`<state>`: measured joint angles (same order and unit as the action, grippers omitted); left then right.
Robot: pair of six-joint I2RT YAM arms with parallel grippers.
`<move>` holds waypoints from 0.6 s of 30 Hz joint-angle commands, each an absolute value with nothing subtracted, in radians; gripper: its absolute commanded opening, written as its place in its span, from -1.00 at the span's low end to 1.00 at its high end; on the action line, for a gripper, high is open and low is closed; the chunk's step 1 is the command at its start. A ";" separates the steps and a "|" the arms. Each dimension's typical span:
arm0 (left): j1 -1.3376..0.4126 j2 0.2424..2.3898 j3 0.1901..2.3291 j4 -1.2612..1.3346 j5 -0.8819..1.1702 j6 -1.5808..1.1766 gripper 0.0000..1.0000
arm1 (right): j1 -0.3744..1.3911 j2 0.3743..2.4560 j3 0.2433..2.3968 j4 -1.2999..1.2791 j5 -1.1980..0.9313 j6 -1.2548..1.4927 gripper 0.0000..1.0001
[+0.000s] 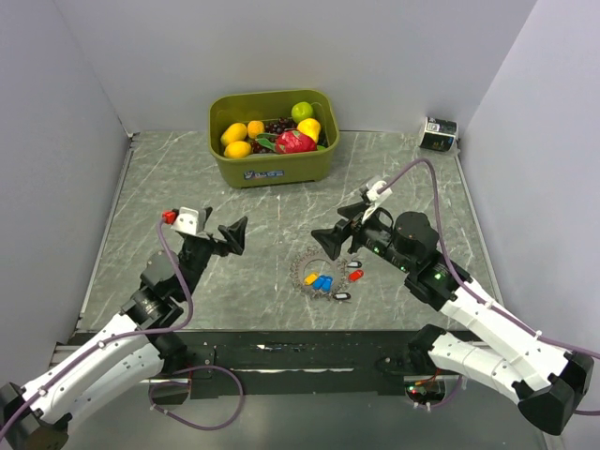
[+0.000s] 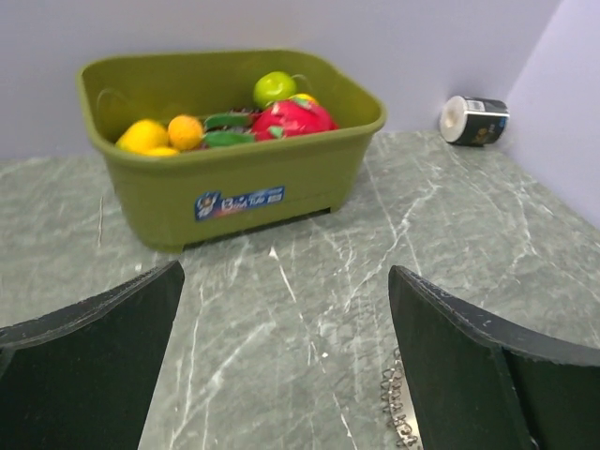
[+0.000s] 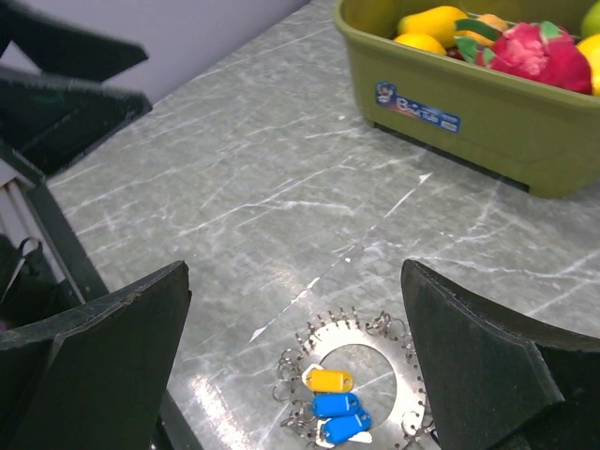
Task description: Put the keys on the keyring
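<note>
Left gripper (image 1: 220, 231) mid-left and right gripper (image 1: 342, 228) centre-right are both released and empty. Colour-headed keys (image 1: 323, 282) are bunched against the keyring (image 1: 302, 267) at lower centre. Olive fruit tub (image 1: 272, 167) at upper centre.

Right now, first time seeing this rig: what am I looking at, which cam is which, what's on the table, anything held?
These are two robot arms bolted at the near edge of a table. The top picture looks down from above and behind them. The other two come from a camera on each wrist, so the black wedges in them are that arm's own fingers. The left gripper and the right gripper are both open and hold nothing. On the table are the keys with coloured tags, lying at a round keyring, a green tub of fruit, and a small can in the far right corner.
</note>
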<state>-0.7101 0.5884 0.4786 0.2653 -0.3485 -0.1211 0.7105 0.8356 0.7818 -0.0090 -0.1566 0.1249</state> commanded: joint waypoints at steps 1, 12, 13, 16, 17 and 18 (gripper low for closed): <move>-0.707 0.558 0.393 0.317 -0.455 -0.210 0.93 | 0.700 0.841 0.756 0.018 -0.075 0.156 1.00; -0.706 0.531 0.287 0.249 -0.564 -0.406 0.93 | 0.669 0.842 0.621 0.017 -0.003 0.196 1.00; -0.707 0.532 0.281 0.232 -0.592 -0.440 0.93 | 0.657 0.844 0.612 0.020 -0.003 0.201 1.00; -0.703 0.529 0.275 0.147 -0.761 -0.600 0.93 | 0.625 0.841 0.575 0.032 0.050 0.236 1.00; -0.701 0.523 0.273 0.138 -0.770 -0.597 0.93 | 0.614 0.841 0.566 0.038 0.061 0.254 1.00; -0.698 0.520 0.272 0.138 -0.766 -0.582 0.93 | 0.600 0.842 0.551 0.038 0.072 0.268 1.00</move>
<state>-0.7094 0.5381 0.2802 0.1947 -0.6304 -0.4694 0.6460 0.8463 0.5858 -0.0093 -0.0063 0.2054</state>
